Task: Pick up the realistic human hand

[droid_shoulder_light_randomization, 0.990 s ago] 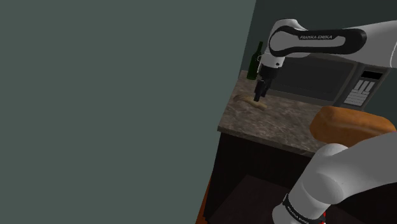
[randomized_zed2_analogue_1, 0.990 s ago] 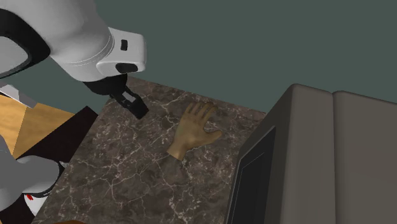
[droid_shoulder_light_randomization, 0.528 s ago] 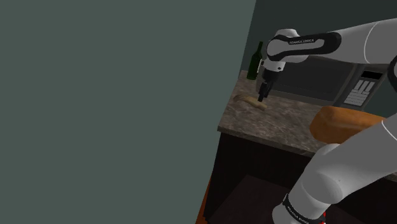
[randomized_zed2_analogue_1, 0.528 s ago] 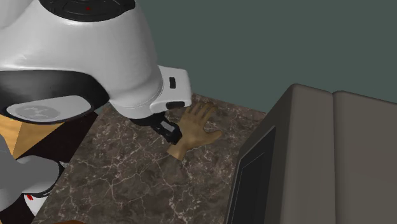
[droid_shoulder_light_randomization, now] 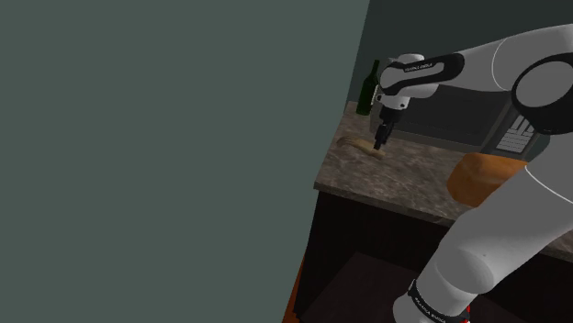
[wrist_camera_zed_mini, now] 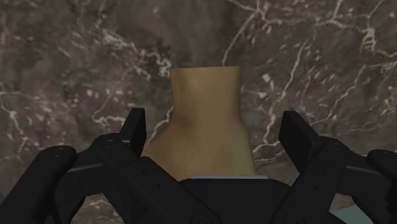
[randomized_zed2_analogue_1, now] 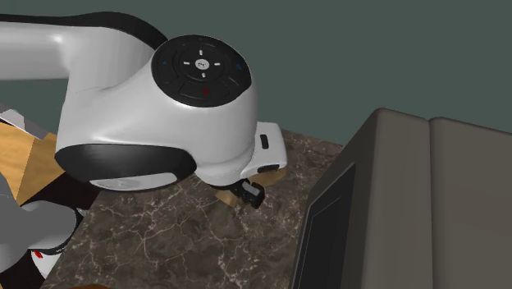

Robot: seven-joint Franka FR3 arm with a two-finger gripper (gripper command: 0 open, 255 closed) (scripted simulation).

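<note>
Straddling the tan lifelike human hand on the dark veined marble worktop, the all-black gripper has its fingers spread apart.

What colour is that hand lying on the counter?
The hand is tan, like skin; the wrist view shows it best.

Carried the gripper toward 3 o'clock in the second exterior view, from beside the hand to directly over it. Now hiding most of the hand there, fingers apart on both sides of its wrist.
</note>
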